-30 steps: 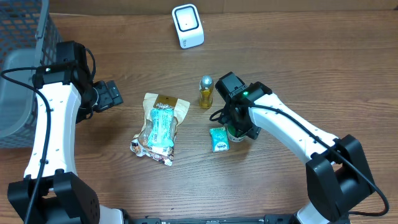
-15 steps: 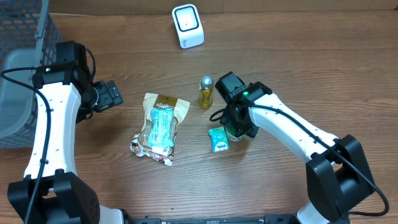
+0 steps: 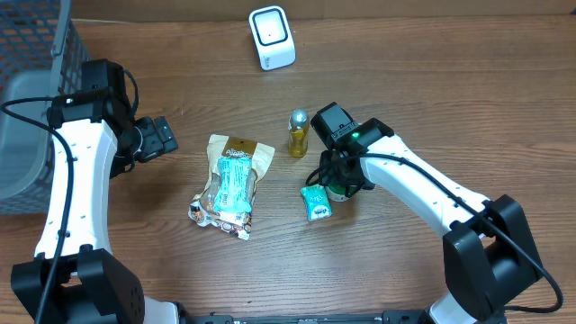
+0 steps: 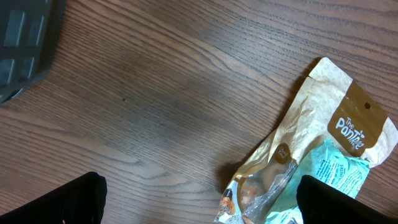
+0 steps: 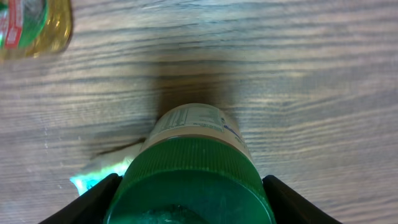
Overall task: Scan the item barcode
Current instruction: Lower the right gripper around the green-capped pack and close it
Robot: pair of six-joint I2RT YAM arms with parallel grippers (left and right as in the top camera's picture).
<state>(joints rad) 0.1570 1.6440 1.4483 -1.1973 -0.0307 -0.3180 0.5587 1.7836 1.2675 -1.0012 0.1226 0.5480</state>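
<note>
A bottle with a green ribbed cap and a white label stands on the wooden table. My right gripper is shut on that cap, a black finger pressed to each side. From overhead the right gripper covers most of the bottle. The white barcode scanner stands at the back of the table. My left gripper hangs open and empty over the table left of a snack bag; its fingers frame bare wood and the bag's corner.
A small golden bottle with a silver cap stands just behind the right gripper. A teal packet lies against the green-capped bottle's left side. A grey plastic basket fills the left edge.
The right gripper's jaws have narrowed onto the green cap, and the teal packet has shifted slightly. The left arm has not moved.
</note>
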